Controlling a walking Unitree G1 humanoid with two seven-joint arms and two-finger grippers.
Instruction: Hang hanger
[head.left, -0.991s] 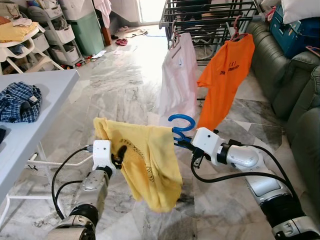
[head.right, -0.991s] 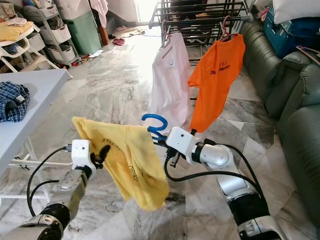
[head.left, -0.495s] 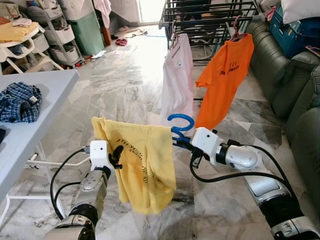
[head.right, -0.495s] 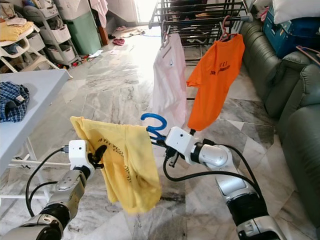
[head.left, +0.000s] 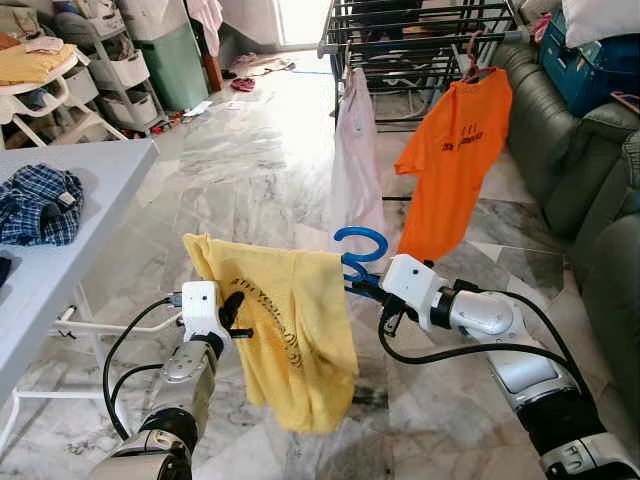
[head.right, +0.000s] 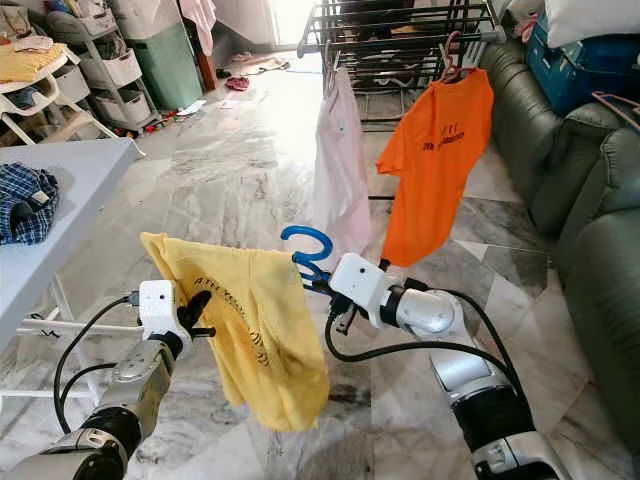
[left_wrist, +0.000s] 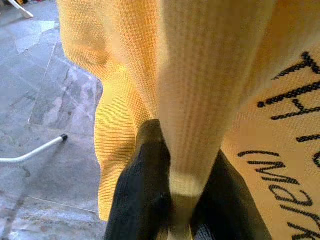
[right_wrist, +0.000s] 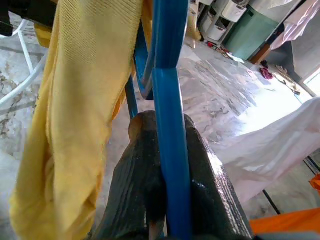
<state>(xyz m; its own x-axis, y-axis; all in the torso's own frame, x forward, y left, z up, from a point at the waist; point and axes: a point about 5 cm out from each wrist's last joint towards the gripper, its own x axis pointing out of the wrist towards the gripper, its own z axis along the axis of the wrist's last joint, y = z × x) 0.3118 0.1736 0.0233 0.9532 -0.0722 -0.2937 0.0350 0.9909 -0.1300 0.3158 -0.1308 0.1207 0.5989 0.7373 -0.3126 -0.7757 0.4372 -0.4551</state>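
Observation:
A yellow T-shirt (head.left: 290, 330) with black print hangs on a blue hanger (head.left: 358, 252) held up between my two arms. My right gripper (head.left: 368, 290) is shut on the hanger's blue neck (right_wrist: 170, 150) just under the hook. My left gripper (head.left: 232, 312) is shut on a fold of the yellow shirt (left_wrist: 195, 100) at its left side. Ahead stands a black drying rack (head.left: 420, 30) with a white garment (head.left: 352, 150) and an orange T-shirt (head.left: 455, 160) hanging from it.
A grey table (head.left: 70, 200) with a checked blue cloth (head.left: 38, 205) stands to my left. A dark green sofa (head.left: 590, 180) runs along the right. Shelves and a green bin (head.left: 175, 60) are at the back left. Marble floor (head.left: 250, 150) lies open ahead.
The yellow shirt's lower edge has swung back down and right. The white garment on the rack has turned edge-on. Both grippers keep their hold.

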